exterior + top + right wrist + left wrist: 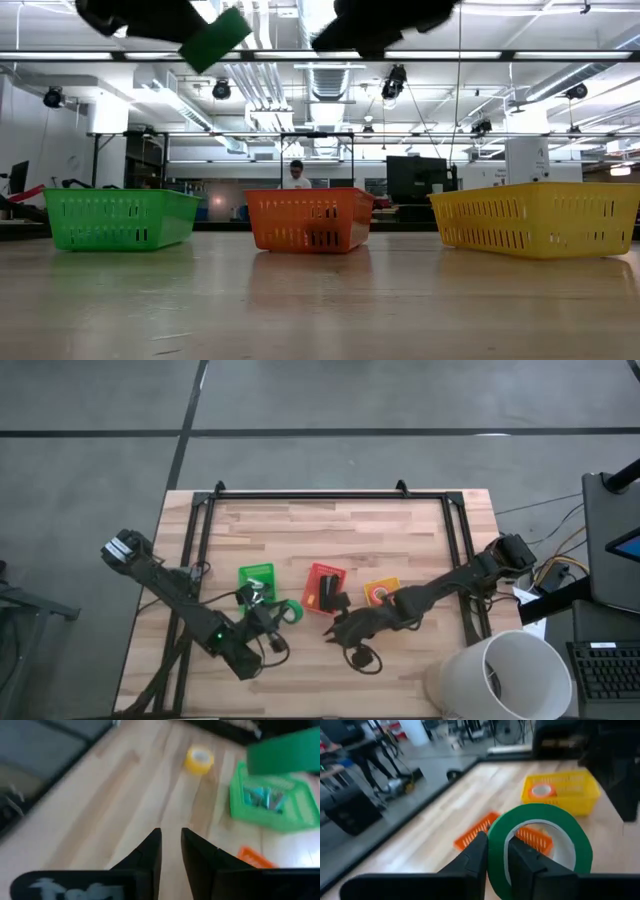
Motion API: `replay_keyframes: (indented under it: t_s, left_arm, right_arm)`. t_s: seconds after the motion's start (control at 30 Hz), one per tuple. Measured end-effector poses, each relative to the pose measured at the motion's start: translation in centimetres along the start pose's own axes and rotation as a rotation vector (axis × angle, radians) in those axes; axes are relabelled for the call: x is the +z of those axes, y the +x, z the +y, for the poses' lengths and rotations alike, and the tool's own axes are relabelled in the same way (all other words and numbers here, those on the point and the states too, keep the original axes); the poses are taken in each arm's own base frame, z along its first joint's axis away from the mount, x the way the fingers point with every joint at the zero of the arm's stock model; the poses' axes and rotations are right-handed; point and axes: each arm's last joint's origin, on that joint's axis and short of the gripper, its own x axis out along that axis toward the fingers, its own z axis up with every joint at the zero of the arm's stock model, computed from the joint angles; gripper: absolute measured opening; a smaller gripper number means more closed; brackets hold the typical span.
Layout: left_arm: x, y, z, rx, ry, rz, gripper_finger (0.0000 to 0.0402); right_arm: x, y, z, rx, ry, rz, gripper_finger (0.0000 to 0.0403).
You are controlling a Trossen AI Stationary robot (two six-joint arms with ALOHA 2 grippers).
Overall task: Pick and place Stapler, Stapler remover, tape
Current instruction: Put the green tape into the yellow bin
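Note:
My left gripper [496, 842] is shut on a green tape roll [545, 840] and carries it high over the table's near part, just near of the green bin [257, 580]; the low view shows the roll [215, 38] up in the air. A yellow tape roll [199, 759] lies flat on the table near of the green bin [270, 800]. A reddish roll [542, 790] lies in the yellow bin [575, 800]. A dark stapler [326, 592] lies in the orange bin [325, 588]. My right gripper [171, 832] hovers near of the orange bin, open by a narrow gap, holding nothing. My left gripper pinches the green roll's wall [497, 851] with one finger [525, 862] inside the pale centre hole and the other [470, 862] outside. The roll stands on edge in the hold, lifted clear of the table.
Green [120, 218], orange [310, 220] and yellow [540, 218] bins stand in a row across the table's middle. Small objects lie in the green bin. A white cylinder [510, 675] stands at the near right corner. A person [296, 175] stands far behind the table.

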Motion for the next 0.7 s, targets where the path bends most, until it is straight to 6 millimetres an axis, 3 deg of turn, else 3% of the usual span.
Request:
replay_keyframes:
  t_s: [0.23,0.53,0.7]
  left_arm:
    - [1.7,-0.2,-0.6,0.025,-0.008,-0.087,0.0054]
    - [2.9,-0.8,-1.3,0.001,0.009,-0.139,0.0056]
    - [3.3,-1.7,-1.8,-0.026,0.02,-0.167,0.0055]
  right_arm:
    - [0.9,0.1,-1.3,-0.015,0.042,-0.126,0.0116]
    - [1.5,0.1,-2.5,-0.027,0.042,-0.197,0.0224]
    - [2.0,0.0,-2.5,-0.012,-0.008,-0.259,0.0263]
